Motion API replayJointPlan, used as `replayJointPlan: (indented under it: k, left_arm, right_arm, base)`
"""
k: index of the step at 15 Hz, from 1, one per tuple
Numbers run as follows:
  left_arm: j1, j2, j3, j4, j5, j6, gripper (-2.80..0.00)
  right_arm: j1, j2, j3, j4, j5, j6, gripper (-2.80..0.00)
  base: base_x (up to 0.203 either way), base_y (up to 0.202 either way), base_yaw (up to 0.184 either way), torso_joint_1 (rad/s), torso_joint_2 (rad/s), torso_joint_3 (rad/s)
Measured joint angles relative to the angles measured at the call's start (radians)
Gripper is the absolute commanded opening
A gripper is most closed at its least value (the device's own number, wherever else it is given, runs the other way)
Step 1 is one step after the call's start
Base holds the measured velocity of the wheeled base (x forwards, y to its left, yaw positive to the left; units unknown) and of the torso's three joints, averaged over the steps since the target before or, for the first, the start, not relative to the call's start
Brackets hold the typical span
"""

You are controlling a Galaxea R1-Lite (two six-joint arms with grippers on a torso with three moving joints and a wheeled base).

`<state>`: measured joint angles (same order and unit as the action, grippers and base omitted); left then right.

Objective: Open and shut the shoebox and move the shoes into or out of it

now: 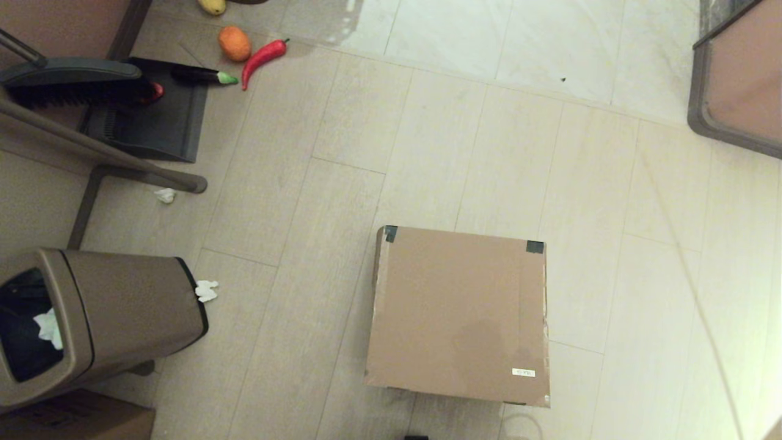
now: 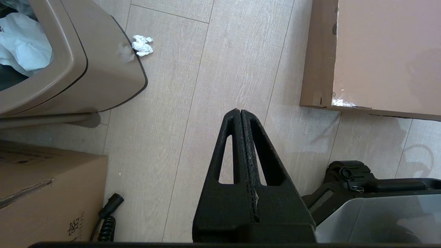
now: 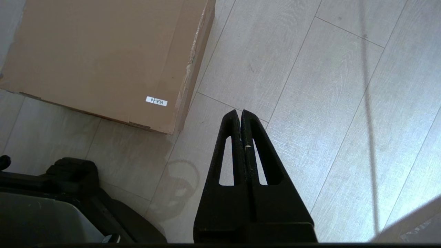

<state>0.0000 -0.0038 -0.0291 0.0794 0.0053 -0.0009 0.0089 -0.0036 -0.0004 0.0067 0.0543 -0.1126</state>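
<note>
The shoebox [image 1: 458, 311] lies flat on the floor with its lid down; two dark tape patches mark its far corners and a small white label sits near its front right corner. The shoes are out of view. My left gripper [image 2: 240, 112] hangs shut above bare floor, left of the shoebox [image 2: 386, 51], holding nothing. Shut and empty too, my right gripper [image 3: 240, 113] hovers over the floor to the right of the shoebox [image 3: 103, 55], near its labelled corner. Neither arm shows in the head view.
A brown plastic trash bin [image 1: 104, 318] stands upright at the left, crumpled tissues [image 1: 206, 291] beside it. A darker cardboard box [image 1: 73, 418] sits at the front left. A dustpan [image 1: 153, 116], brush, orange, red chili and eggplant lie at the far left. A table corner [image 1: 739, 79] juts in at the far right.
</note>
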Motion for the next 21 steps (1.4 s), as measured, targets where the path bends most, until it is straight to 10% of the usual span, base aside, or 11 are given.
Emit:
replayJointPlan:
  k: [21]
  left_arm:
    - [0.000,0.002,0.000,0.000,0.000,0.000,-2.80]
  right_arm:
    - [0.000,0.001,0.000,0.001,0.000,0.002,-2.80]
  base:
    - [0.000,0.000,0.000,0.000,0.00,0.000]
